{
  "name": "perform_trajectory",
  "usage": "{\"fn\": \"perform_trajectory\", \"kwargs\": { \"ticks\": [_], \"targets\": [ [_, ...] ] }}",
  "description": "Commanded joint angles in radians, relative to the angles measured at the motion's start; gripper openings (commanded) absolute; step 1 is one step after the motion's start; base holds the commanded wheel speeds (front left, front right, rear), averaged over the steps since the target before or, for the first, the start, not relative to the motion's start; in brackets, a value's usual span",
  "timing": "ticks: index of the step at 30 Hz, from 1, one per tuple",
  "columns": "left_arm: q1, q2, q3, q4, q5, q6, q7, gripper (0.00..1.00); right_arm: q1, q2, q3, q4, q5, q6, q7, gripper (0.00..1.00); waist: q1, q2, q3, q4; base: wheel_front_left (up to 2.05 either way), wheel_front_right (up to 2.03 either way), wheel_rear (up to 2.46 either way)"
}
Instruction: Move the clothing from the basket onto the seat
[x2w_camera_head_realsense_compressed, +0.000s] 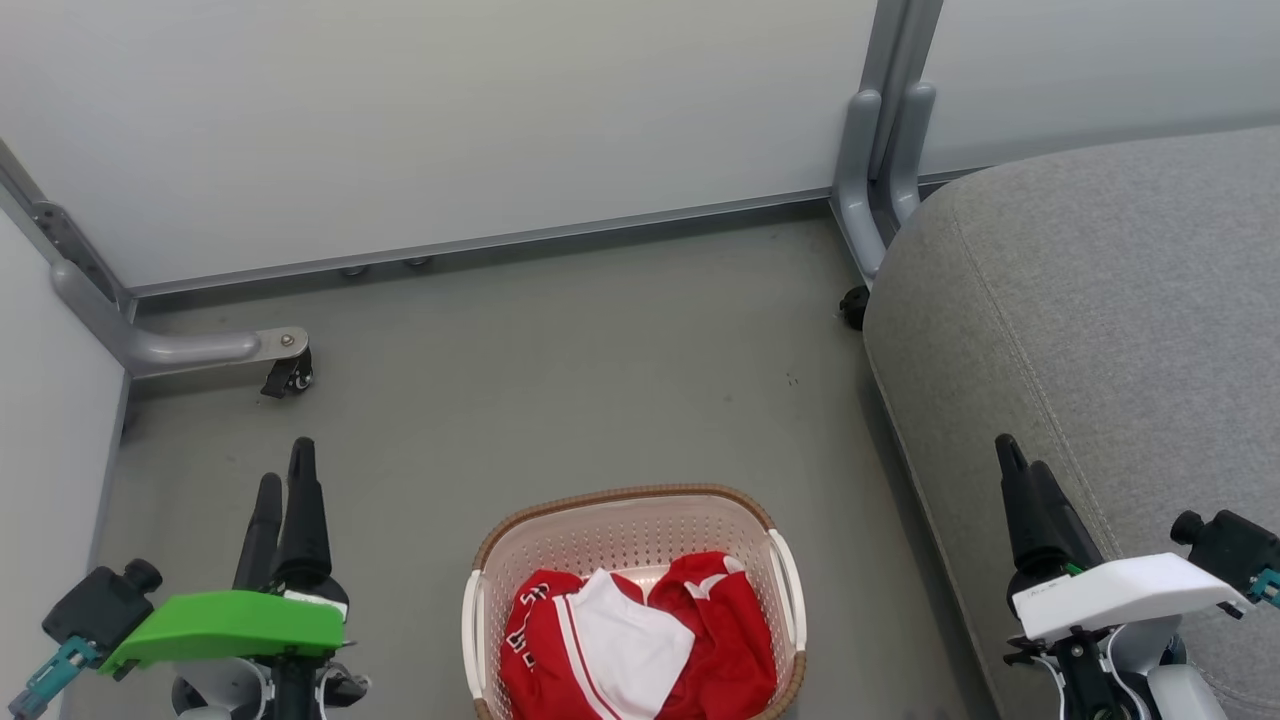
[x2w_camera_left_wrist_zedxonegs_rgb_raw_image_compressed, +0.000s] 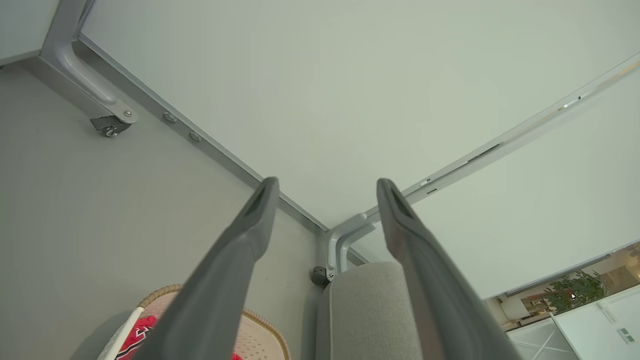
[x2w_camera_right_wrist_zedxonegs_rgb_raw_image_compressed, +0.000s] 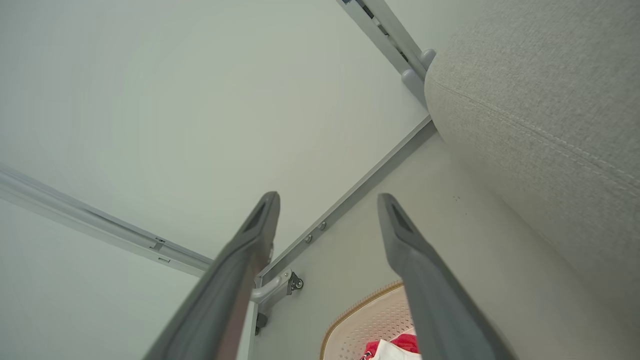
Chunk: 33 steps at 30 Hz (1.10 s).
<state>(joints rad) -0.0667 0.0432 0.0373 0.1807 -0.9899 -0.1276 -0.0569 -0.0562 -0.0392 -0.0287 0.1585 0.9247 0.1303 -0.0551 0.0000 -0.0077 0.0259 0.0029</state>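
Red and white clothing (x2w_camera_head_realsense_compressed: 635, 640) lies crumpled inside the cream perforated basket (x2w_camera_head_realsense_compressed: 620, 500), which stands on the floor at the bottom middle of the head view. The big grey seat (x2w_camera_head_realsense_compressed: 1090, 300) fills the right side. My left gripper (x2w_camera_head_realsense_compressed: 284, 470) hovers open to the basket's left, nothing between its fingers. My right gripper (x2w_camera_head_realsense_compressed: 1018, 462) is open too, raised over the seat's front edge. In the left wrist view the open left gripper (x2w_camera_left_wrist_zedxonegs_rgb_raw_image_compressed: 327, 186) frames the basket (x2w_camera_left_wrist_zedxonegs_rgb_raw_image_compressed: 260, 325) and seat (x2w_camera_left_wrist_zedxonegs_rgb_raw_image_compressed: 365, 310). The right gripper (x2w_camera_right_wrist_zedxonegs_rgb_raw_image_compressed: 327, 200) points past the basket (x2w_camera_right_wrist_zedxonegs_rgb_raw_image_compressed: 370, 315) and clothing (x2w_camera_right_wrist_zedxonegs_rgb_raw_image_compressed: 395, 347).
White partition panels (x2w_camera_head_realsense_compressed: 450, 120) close off the far side and left, standing on grey metal feet with casters (x2w_camera_head_realsense_compressed: 288, 375). A grey post foot (x2w_camera_head_realsense_compressed: 870, 170) sits by the seat's far corner. Bare grey floor (x2w_camera_head_realsense_compressed: 560, 350) stretches between the basket and the panels.
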Motion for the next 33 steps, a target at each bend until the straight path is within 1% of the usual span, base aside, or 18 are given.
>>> {"fn": "perform_trajectory", "kwargs": {
  "ticks": [1,6,15,33],
  "targets": [
    [-0.002,0.006,-0.011,-0.017,0.046,-0.003,-0.011,1.0,-0.003,-0.007,0.008,-0.02,-0.049,0.0,-0.013,1.0,0.0,0.0026,0.001,0.0,0.0,0.0,0.0],
    [0.002,0.007,-0.034,-0.021,0.131,-0.003,-0.028,1.0,0.006,-0.008,0.022,-0.027,-0.142,0.0,-0.029,1.0,0.0,0.0029,0.001,0.002,0.0,0.0,0.0],
    [0.012,0.008,-0.052,-0.033,0.247,-0.003,-0.056,1.0,0.025,-0.009,0.047,-0.037,-0.276,0.0,-0.058,1.0,0.0,0.0035,-0.004,0.003,0.0,0.0,0.0],
    [0.025,0.009,-0.087,-0.051,0.444,-0.004,-0.105,1.0,0.042,-0.01,0.072,-0.067,-0.482,0.0,-0.107,1.0,0.0,0.0046,-0.003,0.005,0.0,0.0,0.0]
  ]
}}
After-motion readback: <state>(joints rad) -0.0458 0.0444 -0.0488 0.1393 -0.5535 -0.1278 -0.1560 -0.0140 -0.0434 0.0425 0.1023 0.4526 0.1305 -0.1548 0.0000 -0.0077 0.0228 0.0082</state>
